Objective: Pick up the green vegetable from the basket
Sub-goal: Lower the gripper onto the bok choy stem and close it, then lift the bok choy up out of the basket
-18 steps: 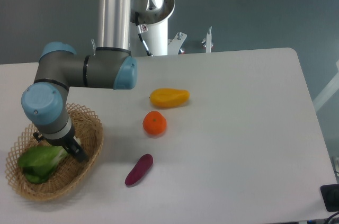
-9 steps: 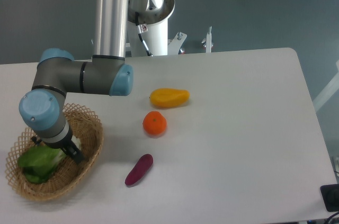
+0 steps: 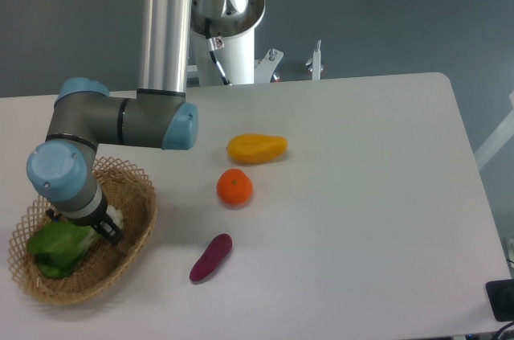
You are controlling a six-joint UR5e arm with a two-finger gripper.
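Your gripper (image 3: 103,227) sits low in the basket (image 3: 136,195) at the bok choy's (image 3: 56,245) pale stalk end for a grasp; can't tell if it's pinching.

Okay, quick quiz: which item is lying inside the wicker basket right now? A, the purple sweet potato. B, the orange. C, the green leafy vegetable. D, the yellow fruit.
C: the green vegetable lies inside the basket, under the gripper, while the other three sit out on the table.

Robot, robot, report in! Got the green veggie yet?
Gripper down in basket, jaws hidden. Bok choy lying in basket, not lifted. Nothing blocking.
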